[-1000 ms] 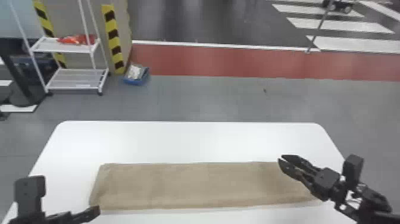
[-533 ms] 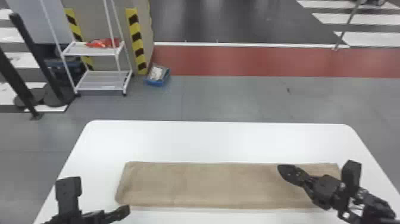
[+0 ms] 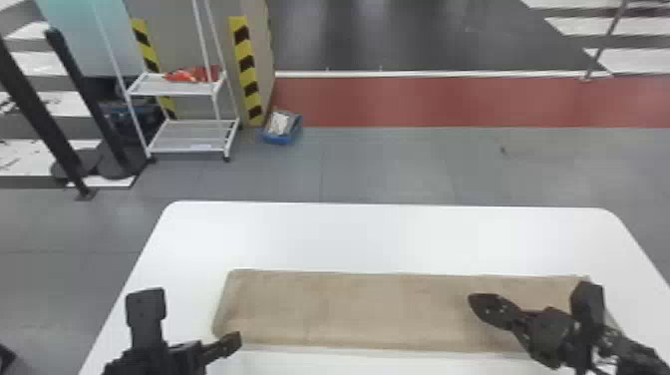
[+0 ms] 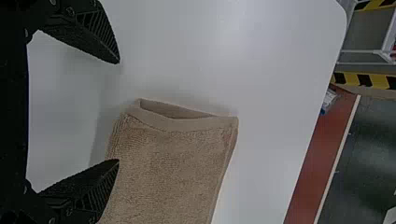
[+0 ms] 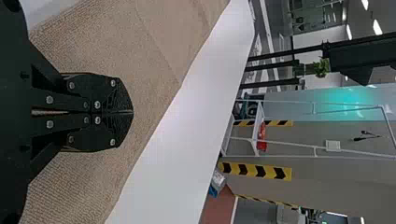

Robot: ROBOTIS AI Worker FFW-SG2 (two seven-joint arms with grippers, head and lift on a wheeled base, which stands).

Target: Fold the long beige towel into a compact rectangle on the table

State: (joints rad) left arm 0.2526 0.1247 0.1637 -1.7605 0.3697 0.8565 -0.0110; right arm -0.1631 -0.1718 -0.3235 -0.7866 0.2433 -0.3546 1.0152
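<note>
On the desk [image 3: 389,234], the towel [image 3: 349,309] had apparently been folded lengthwise, crosswise folds were yet to be made, and the left end effector [image 4: 119,111] was held wide by its left end, the right end effector [image 5: 131,112] closed above its right part.

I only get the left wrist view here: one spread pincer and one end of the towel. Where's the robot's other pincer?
Observer: The right pincer is over the right part of the towel.
Operator: Is it spread wide too?
Observer: No, its two fingers are shut together.
Operator: And how does the whole towel lie?
Observer: As one long strip running from left to right across the white table, not yet a compact rectangle.
</note>
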